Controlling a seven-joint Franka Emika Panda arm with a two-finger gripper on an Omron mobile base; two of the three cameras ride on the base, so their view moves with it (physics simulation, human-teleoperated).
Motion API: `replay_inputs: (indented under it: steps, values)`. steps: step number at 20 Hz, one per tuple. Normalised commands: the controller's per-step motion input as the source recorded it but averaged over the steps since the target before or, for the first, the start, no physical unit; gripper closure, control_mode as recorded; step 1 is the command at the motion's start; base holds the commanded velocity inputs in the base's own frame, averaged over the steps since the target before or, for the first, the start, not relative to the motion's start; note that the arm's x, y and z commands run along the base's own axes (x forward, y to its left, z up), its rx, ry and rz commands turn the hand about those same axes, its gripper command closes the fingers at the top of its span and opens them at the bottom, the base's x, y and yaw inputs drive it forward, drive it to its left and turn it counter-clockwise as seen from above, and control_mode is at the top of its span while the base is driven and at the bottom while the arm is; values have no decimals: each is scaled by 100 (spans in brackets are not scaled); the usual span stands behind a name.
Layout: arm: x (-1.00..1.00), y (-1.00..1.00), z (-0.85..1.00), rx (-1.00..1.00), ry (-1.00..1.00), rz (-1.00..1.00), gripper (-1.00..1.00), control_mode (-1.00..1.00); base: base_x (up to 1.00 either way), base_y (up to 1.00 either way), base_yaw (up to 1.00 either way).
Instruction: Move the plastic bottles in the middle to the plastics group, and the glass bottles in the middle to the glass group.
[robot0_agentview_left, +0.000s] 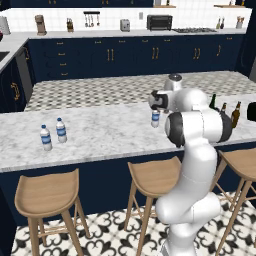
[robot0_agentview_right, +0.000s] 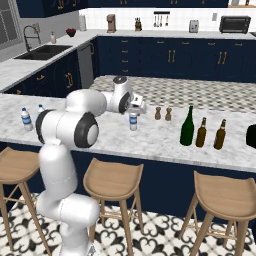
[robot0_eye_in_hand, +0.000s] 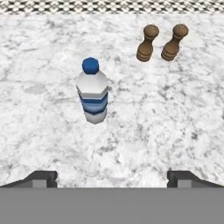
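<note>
We see a glossy white arm (robot0_agentview_left: 195, 150) built of rounded, bulbous segments, with dark grey caps at the joints. The gripper (robot0_eye_in_hand: 112, 178) ends in two small dark finger tips (robot0_eye_in_hand: 41, 178), blocky and squared.

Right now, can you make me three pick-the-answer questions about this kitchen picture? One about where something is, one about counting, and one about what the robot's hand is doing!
1. Where does the small clear water bottle with the blue label stand?
A. on the marble counter, below the gripper
B. on a wooden stool
C. in the sink

2. How many tiny brown shakers stand behind that bottle?
A. none
B. two
C. five

3. How is the robot's two-finger gripper?
A. shut on the tall dark green wine bottle
B. shut on nothing
C. open, holding nothing

Answers:
1. A, the hand view looks down on it standing upright on the marble counter.
2. B, a pair stands side by side in the hand view.
3. C, its two dark tips sit far apart with bare counter between them.
</note>
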Motion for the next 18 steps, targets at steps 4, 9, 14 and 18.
replay_inputs:
  steps: [4, 9, 14, 18]
  values:
    - [48, 23, -45, 0, 0, 4, -100, -100, 0, 0, 0]
    - [56, 10, -53, 0, 0, 3, -100, -100, 0, 0, 0]
    - [28, -7, -3, 0, 0, 0, -100, -100, 0, 0, 0]
    - [42, -4, 0, 0, 0, 0, -100, -100, 0, 0, 0]
